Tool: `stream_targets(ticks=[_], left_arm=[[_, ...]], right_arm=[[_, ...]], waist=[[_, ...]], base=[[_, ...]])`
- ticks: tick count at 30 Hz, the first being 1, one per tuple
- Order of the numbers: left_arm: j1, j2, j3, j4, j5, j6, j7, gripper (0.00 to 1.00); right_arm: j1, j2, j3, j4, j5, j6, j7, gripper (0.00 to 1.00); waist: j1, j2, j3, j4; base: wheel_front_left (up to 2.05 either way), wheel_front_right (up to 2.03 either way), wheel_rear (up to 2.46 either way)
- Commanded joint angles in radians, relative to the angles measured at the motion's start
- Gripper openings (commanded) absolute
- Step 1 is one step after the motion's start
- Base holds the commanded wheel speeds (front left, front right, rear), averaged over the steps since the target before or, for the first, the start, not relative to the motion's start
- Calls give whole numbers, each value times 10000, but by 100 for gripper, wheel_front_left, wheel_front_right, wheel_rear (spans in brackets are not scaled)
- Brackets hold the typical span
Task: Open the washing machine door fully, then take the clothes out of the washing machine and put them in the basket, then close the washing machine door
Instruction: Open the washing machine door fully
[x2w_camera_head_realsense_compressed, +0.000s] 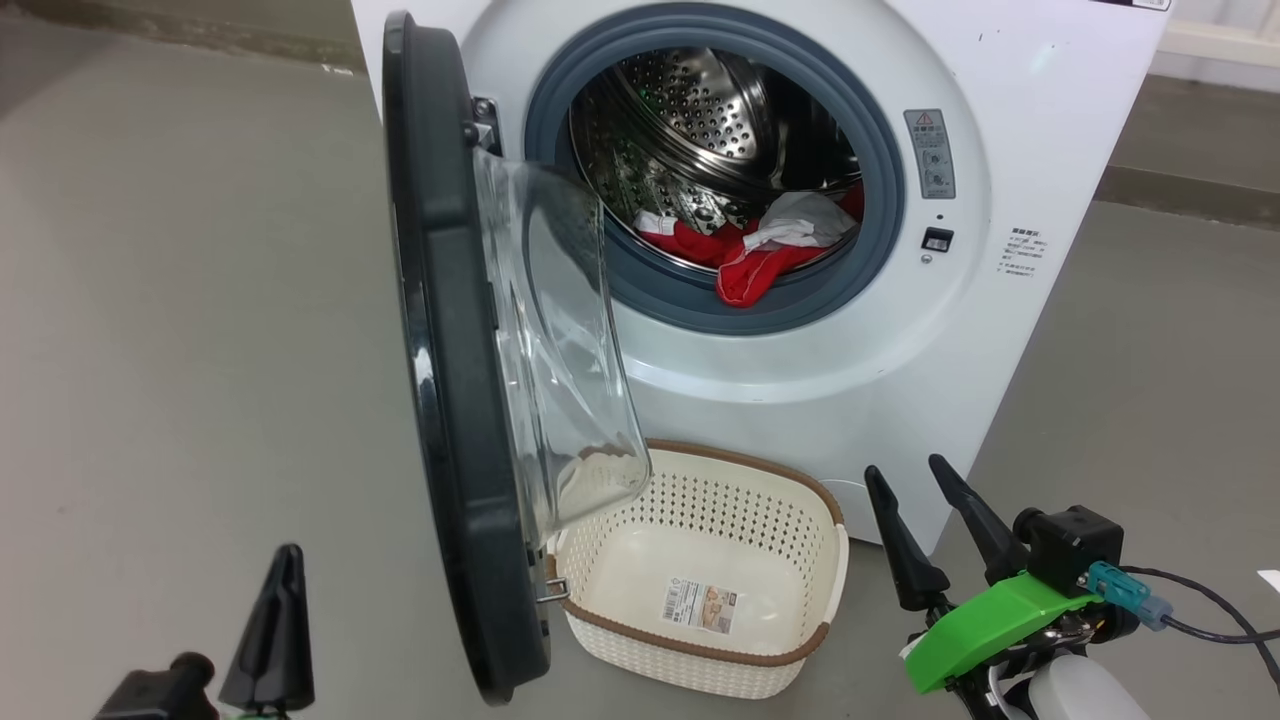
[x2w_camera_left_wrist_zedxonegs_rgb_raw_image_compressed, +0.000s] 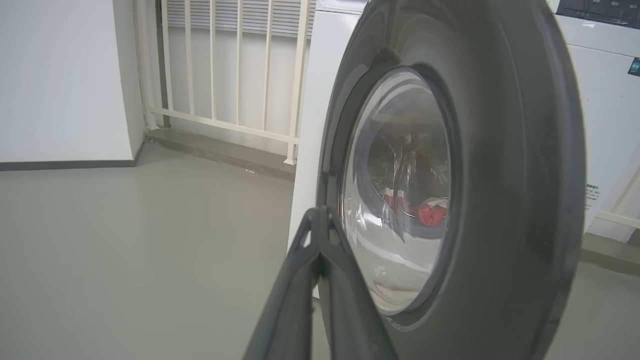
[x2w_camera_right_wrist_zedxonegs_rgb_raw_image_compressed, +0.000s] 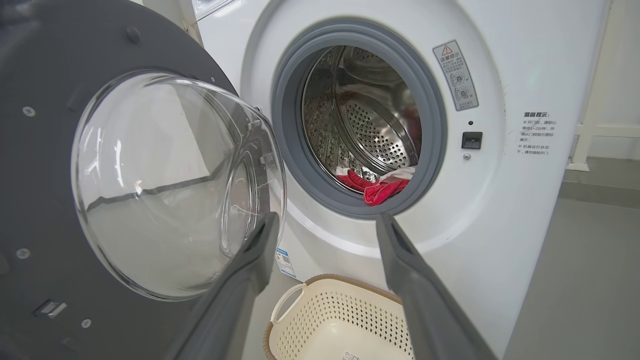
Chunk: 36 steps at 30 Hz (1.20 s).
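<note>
Clothes (x2w_camera_head_realsense_compressed: 760, 250): red and white cloth, heaped at the bottom of the washing machine's drum (x2w_camera_head_realsense_compressed: 700, 110), with one red fold drooping over the grey gasket (x2w_camera_head_realsense_compressed: 880, 170) at the lower lip of the opening.
Washing machine (x2w_camera_head_realsense_compressed: 800, 380): white front-loader with its round opening uncovered; a warning label (x2w_camera_head_realsense_compressed: 930, 152) sits to the right of the opening.
Washing machine door (x2w_camera_head_realsense_compressed: 450, 350): hinged at the left of the machine's opening and swung out to stand roughly square to the machine's front. Its clear glass bowl (x2w_camera_head_realsense_compressed: 560, 340) bulges toward the right.
Basket (x2w_camera_head_realsense_compressed: 700, 505): on the floor (x2w_camera_head_realsense_compressed: 200, 300) just before the foot of the machine, below the opening. It holds no cloth, and a sticker (x2w_camera_head_realsense_compressed: 700, 605) lies on its bottom.
Left gripper (x2w_camera_head_realsense_compressed: 290, 552): fingers pressed together with nothing between them; out from the machine, on the outer side of the open door. In the left wrist view the tips lie against the door's rim, but contact cannot be told.
Right gripper (x2w_camera_head_realsense_compressed: 907, 470): fingers spread wide and holding nothing; in front of the machine's lower right, pointing toward it.
</note>
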<state>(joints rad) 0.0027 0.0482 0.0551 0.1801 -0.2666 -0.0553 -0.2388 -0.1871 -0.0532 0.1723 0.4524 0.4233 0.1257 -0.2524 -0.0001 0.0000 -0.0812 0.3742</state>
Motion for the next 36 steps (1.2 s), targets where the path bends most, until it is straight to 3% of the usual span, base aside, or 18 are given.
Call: stream_targets(ticks=[1,10,20,25,36], left_arm=[[-411,164,293,-542,54,137,45,0],[-1578,196,27,-3282,131,519,959,0],[-2866,139,-1126,-4714,44,325,1943,0],[-2896,74,-1934,-4448,-342,366,2306,0],[-2115,36,-3071,-2364,-1049,465,2880,0]], right_arm=[[-111,29,183,-279,103,50,-93,100],[-132,30,236,-275,115,50,-93,100],[-174,30,318,-228,91,50,-93,100],[-212,30,338,-207,67,50,-93,100],[-159,30,190,-191,-79,50,-93,100]], waist=[[1,0,-27,-3],[1,0,-71,-10],[1,0,19,-163],[1,0,89,-285],[1,0,228,-318]], base=[[0,0,0],[0,0,0],[0,0,0],[0,0,0],[0,0,0]])
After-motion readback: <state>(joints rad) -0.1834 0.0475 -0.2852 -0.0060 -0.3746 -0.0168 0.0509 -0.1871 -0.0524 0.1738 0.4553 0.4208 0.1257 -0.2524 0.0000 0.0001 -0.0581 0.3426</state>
